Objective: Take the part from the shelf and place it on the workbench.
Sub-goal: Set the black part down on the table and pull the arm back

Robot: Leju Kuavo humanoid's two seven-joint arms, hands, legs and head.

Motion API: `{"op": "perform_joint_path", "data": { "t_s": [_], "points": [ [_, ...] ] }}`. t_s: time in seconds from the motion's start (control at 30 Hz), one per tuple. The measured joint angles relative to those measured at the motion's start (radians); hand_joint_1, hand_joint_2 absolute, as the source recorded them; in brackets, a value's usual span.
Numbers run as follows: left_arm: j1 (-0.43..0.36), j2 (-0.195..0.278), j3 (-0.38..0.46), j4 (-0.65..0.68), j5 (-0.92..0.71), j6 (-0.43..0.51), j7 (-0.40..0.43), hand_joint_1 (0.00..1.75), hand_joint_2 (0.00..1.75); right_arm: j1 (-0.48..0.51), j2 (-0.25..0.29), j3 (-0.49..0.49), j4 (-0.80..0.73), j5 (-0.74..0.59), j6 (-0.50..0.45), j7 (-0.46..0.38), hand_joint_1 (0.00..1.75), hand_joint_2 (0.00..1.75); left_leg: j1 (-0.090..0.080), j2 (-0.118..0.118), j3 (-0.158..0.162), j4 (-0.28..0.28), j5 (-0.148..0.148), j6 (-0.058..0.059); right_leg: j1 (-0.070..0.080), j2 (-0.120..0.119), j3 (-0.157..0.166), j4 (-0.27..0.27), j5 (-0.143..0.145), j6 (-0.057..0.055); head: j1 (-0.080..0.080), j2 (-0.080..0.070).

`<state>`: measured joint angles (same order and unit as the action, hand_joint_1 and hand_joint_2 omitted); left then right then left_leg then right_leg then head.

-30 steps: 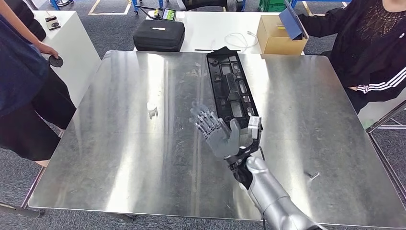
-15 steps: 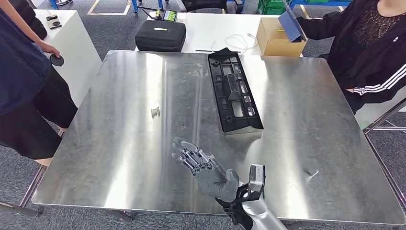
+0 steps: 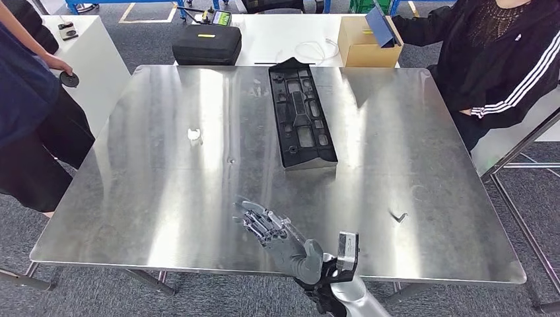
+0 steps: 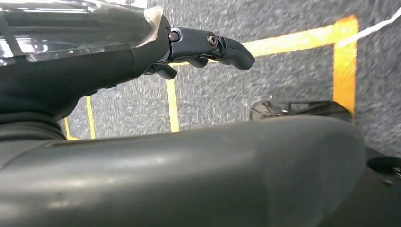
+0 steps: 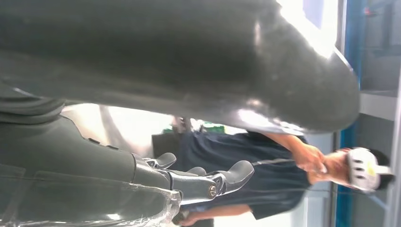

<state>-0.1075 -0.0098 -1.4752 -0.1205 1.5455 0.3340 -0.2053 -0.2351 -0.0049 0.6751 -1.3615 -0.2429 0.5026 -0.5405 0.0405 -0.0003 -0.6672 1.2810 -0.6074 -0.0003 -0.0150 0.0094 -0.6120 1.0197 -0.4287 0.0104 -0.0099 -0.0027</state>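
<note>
- Right hand (image 3: 280, 231): nearest item, over the near edge of the workbench, at the end of a silver forearm entering from below. Palm turned up, fingers (image 3: 259, 219) spread apart and stretched forward-left, holding nothing. In the right wrist view the same hand (image 5: 189, 182) shows dark fingers extended and slightly parted.
- Left hand (image 4: 198, 47): seen in the left wrist view above grey carpet with yellow floor lines. Fingers extend forward with a slight curl, with nothing between them.
- Workbench (image 3: 165, 211): large square table with a reflective metal top, set on grey carpet.
- Small bent metal piece (image 3: 398, 216): lies on the right near part of the bench top, well apart from the right hand.
- Small pale object (image 3: 193, 135): on the left middle of the bench top; too small to identify.
- Part (image 3: 299, 112): long black moulded tray-like piece with several recesses, lying flat on the far centre of the workbench, its length running near to far, well apart from both hands.
- Black case (image 3: 207, 44): on a white table (image 3: 277, 39) beyond the workbench.
- Cardboard box (image 3: 362, 41): on that white table, to the right.
- Person in dark blue (image 3: 26, 112): stands at the bench's left side.
- Person in black jacket with white stripes (image 3: 495, 59): sits at the far right corner.
</note>
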Motion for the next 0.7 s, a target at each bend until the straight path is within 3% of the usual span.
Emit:
{"op": "perform_joint_path", "data": {
  "t_s": [0.1,0.17,0.23,0.27,0.33,0.4,0.43,0.47,0.5,0.57,0.63,0.7],
  "points": [
    [-0.005,0.000,0.000,0.000,-0.002,-0.001,0.000,0.00,0.00,0.004,0.003,0.000,-0.001,0.008,-0.007,0.004,0.00,0.00,-0.007,-0.003,0.144,-0.189,0.051,0.018,0.008,0.002,-0.018,0.002,0.021,0.010,0.000,0.000],
    [-0.010,0.000,0.000,0.000,-0.002,-0.002,-0.001,0.00,0.00,0.004,0.005,0.000,-0.002,0.016,-0.013,0.009,0.00,0.00,-0.016,-0.005,0.185,-0.254,0.053,0.022,0.011,0.000,-0.024,0.002,0.034,0.024,0.001,0.000],
    [-0.011,0.000,0.000,0.000,-0.002,-0.002,-0.002,0.00,0.00,0.006,0.005,0.000,-0.003,0.022,-0.016,0.014,0.00,0.00,-0.023,-0.003,0.174,-0.264,0.067,0.029,0.008,-0.002,-0.028,-0.001,0.048,0.041,0.002,0.000],
    [-0.010,0.001,0.000,0.000,-0.002,-0.002,-0.002,0.00,0.00,0.007,0.005,0.001,-0.002,0.024,-0.018,0.015,0.00,0.00,-0.025,-0.001,0.165,-0.269,0.078,0.036,0.005,-0.002,-0.036,0.005,0.042,0.045,0.001,0.000],
    [-0.009,0.001,0.000,0.000,-0.002,-0.002,-0.002,0.00,0.00,0.008,0.004,0.001,-0.002,0.027,-0.022,0.017,0.00,0.00,-0.024,0.006,0.142,-0.276,0.106,0.050,0.003,-0.003,-0.068,0.067,-0.017,0.039,0.005,0.000],
    [-0.010,0.001,0.000,0.000,-0.002,-0.002,-0.001,0.00,0.00,0.009,0.004,0.000,-0.002,0.030,-0.025,0.018,0.00,0.00,-0.026,0.011,0.114,-0.276,0.129,0.056,0.002,-0.003,-0.104,0.194,-0.103,0.031,0.009,0.000],
    [-0.010,0.001,0.000,0.000,-0.002,-0.002,0.000,0.00,0.00,0.011,0.004,0.000,-0.002,0.032,-0.026,0.018,0.00,0.00,-0.027,0.012,0.101,-0.275,0.140,0.056,0.002,-0.003,-0.112,0.250,-0.127,0.035,0.009,0.000],
    [-0.009,0.000,0.000,0.000,-0.002,-0.001,0.001,0.00,0.00,0.012,0.003,0.000,-0.002,0.033,-0.028,0.018,0.00,0.00,-0.027,0.014,0.087,-0.275,0.150,0.055,0.001,-0.003,-0.106,0.281,-0.132,0.044,0.009,0.000],
    [-0.009,0.000,0.000,0.000,-0.002,0.000,0.002,0.00,0.00,0.014,0.003,0.000,-0.002,0.036,-0.031,0.018,0.00,0.00,-0.026,0.015,0.075,-0.274,0.161,0.053,0.000,-0.003,-0.082,0.275,-0.122,0.055,0.009,0.000],
    [-0.009,-0.001,0.000,0.000,-0.002,0.001,0.004,0.00,0.00,0.015,0.003,0.000,-0.002,0.042,-0.037,0.019,0.00,0.00,-0.025,0.016,0.053,-0.272,0.179,0.046,-0.004,-0.005,0.018,0.158,-0.090,0.072,0.009,0.000],
    [-0.009,-0.002,-0.001,0.000,-0.003,0.002,0.004,0.00,0.00,0.014,0.004,0.000,-0.002,0.048,-0.043,0.019,0.00,0.00,-0.028,0.015,0.041,-0.270,0.196,0.034,0.000,-0.006,0.117,0.015,-0.092,0.066,0.008,0.000],
    [-0.009,-0.002,-0.002,0.000,-0.004,0.003,0.004,0.00,0.00,0.015,0.004,-0.001,-0.002,0.053,-0.052,0.018,0.00,0.00,-0.030,0.014,0.037,-0.272,0.212,0.022,0.008,-0.005,0.143,-0.038,-0.100,0.048,0.007,0.000]
  ]
}}
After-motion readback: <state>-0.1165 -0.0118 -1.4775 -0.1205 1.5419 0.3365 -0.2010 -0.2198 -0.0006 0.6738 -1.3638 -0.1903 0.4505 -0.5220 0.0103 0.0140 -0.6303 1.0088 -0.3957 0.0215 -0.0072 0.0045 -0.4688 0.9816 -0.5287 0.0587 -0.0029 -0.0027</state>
